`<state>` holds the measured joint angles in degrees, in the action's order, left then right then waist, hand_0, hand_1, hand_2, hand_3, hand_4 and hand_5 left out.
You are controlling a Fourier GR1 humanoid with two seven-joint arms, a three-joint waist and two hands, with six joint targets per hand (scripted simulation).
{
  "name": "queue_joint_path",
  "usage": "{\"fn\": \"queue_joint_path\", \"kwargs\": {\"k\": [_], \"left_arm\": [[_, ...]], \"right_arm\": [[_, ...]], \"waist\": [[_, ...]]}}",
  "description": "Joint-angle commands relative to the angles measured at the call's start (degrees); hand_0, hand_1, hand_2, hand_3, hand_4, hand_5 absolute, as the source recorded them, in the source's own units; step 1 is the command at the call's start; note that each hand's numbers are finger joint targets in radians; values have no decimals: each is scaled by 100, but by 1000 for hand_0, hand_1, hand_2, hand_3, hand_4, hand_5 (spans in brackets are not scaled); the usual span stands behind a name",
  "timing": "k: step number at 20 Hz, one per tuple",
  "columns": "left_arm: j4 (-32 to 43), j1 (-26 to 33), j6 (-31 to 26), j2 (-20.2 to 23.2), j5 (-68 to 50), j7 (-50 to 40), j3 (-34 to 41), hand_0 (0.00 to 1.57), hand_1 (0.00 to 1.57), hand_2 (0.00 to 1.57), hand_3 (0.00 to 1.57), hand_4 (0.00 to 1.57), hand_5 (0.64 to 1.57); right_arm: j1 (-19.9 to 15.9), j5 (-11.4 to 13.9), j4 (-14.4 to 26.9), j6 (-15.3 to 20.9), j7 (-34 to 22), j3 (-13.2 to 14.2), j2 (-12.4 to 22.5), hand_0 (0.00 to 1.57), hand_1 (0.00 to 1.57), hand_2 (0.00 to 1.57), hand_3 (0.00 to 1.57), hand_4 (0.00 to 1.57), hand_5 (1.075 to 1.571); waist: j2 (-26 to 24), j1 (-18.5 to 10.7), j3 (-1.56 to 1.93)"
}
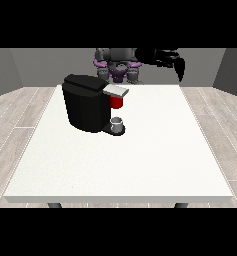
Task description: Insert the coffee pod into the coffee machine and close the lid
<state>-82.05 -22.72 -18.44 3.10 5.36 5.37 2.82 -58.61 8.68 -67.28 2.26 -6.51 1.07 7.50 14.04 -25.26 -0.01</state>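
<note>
Bare room, grey walls [10, 70], wood-plank floor [20, 115], white table [140, 165]

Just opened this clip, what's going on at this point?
A humanoid robot stands behind a white table with a black coffee machine on it. A small grey cup sits on the machine's base, under a red part below the grey lid. Nothing is being handled: the hand at the view's right hangs raised above the table's far edge, well clear of the machine. The other hand is not visible.
</note>
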Motion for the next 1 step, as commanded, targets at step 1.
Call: {"fn": "queue_joint_path", "kwargs": {"k": [1], "left_arm": [[118,164,86,141,-156,-20,343,0,0,0,0,266,1571]], "right_arm": [[416,9,-36,74,459,-364,-626,0,0,0,0,259,1571]], "waist": [[-286,466,0]]}}
